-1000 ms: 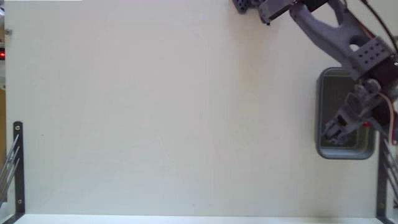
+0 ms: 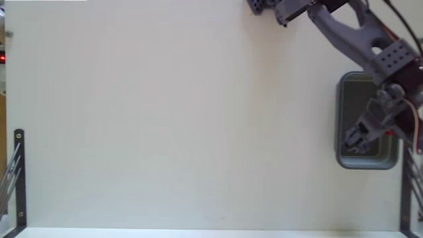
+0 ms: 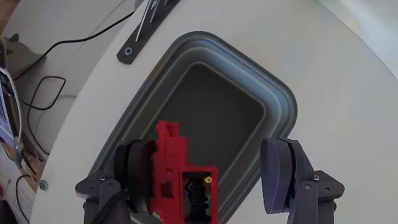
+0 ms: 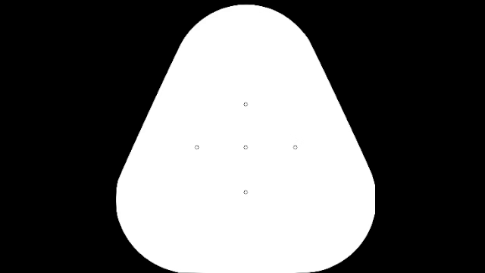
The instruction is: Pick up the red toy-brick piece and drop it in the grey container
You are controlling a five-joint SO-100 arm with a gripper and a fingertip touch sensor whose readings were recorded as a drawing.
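In the wrist view the red toy-brick piece [image 3: 174, 162] stands upright against the inner face of the left finger [image 3: 134, 171]. A wide gap separates it from the right finger [image 3: 280, 171]. My gripper [image 3: 211, 155] is open and hangs directly above the grey container [image 3: 273, 93], whose dark floor shows between the fingers. In the fixed view the gripper [image 2: 353, 140] is over the lower half of the grey container [image 2: 370, 162] at the right edge of the table. There the arm hides the brick.
The white table [image 2: 198, 119] stretches left of the container. Black metal brackets stand at the table's left edge [image 2: 18, 172] and right edge [image 2: 404, 192]. One bracket [image 3: 146, 31] lies just beyond the container. Cables [image 3: 43, 93] trail off the table's edge.
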